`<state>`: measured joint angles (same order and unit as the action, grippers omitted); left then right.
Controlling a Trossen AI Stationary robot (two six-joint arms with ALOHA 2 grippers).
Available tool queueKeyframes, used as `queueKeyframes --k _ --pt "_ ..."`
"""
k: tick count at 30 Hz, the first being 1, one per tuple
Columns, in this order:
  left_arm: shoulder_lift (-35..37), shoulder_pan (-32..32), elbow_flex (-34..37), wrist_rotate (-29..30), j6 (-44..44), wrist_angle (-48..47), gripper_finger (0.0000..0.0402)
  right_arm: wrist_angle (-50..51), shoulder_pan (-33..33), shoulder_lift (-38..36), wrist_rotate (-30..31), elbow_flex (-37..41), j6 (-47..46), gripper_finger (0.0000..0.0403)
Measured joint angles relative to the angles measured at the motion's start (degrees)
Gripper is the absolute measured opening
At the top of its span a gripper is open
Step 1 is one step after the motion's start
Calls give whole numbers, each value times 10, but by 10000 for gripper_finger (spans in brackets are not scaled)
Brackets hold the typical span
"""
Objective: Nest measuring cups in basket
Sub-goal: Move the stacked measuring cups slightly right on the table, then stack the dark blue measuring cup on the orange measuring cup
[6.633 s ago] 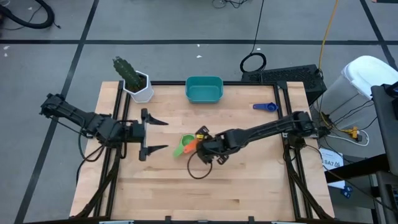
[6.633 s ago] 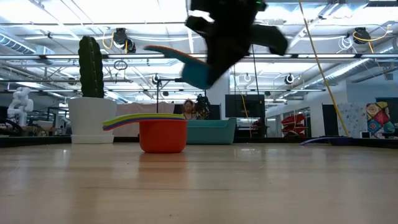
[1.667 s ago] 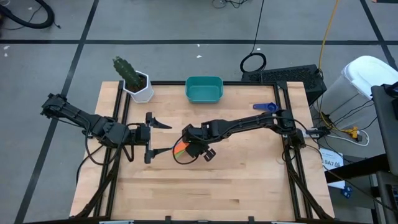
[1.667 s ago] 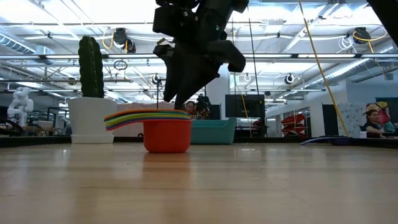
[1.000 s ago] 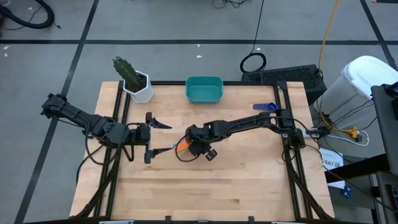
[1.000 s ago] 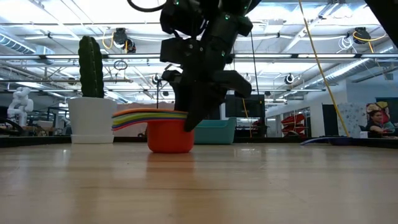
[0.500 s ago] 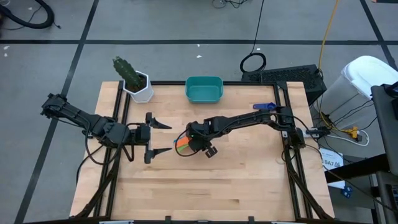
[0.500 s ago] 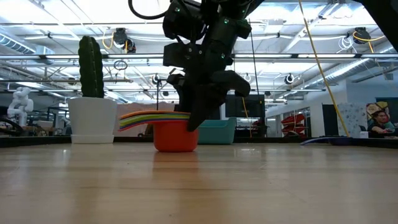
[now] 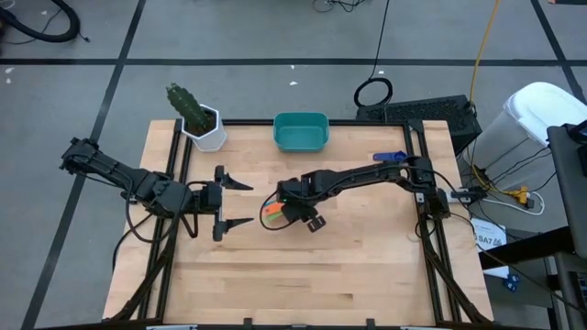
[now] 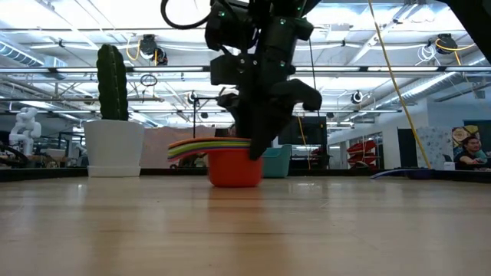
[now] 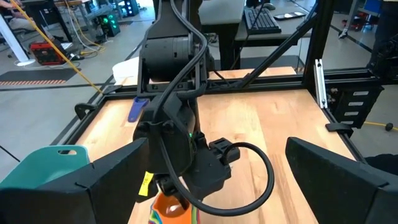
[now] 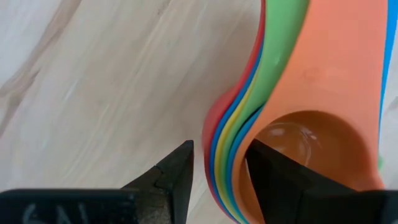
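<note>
The nested stack of measuring cups (image 9: 271,214), red outermost and orange innermost, stands on the table's middle, with its handles (image 10: 201,146) pointing toward the table's left. My right gripper (image 9: 287,209) is part open around the stack's wall. My left gripper (image 9: 231,201) is open and empty just left of the stack, its fingers level and pointing at it. One dark blue cup (image 9: 391,158) lies alone at the far right. The teal basket (image 9: 301,132) stands at the far edge, with nothing in it. My right gripper (image 12: 221,163) holds the stack by its bowl wall (image 12: 219,140), next to where the handles start. One finger (image 12: 273,177) is inside the orange cup and the other (image 12: 173,177) is outside the red one. The fingers point down from above. The stack stays upright, its red bottom (image 10: 234,181) at the tabletop.
A white pot with a green plant (image 9: 203,123) stands at the far left corner, left of the basket. Black frame rails run along the table's left and right sides (image 9: 417,197). Bare wood lies between the stack and the basket.
My right gripper has moved toward the table's right edge and a little toward the far edge, part open around the stack's wall. The stack has slid with it along the table, upright, with its handles still pointing left, away from my left gripper.
</note>
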<state>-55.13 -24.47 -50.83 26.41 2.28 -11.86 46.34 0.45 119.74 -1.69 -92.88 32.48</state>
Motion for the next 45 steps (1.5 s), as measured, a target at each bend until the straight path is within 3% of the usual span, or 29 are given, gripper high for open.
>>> queueKeyframes --k 17,21,28,41,45 --pt "0 0 0 -11 -1 0 379 143 0 1 0 1 -97 142" --pt "0 0 0 -11 -1 -1 379 148 5 -1 4 1 -110 142" --pt "0 0 8 -10 -2 0 379 113 25 -31 63 4 -112 141" --pt "0 0 11 -10 -5 14 379 102 31 -79 62 3 -125 141" --pt "0 0 11 -10 -5 14 379 131 30 -85 95 3 -131 141"
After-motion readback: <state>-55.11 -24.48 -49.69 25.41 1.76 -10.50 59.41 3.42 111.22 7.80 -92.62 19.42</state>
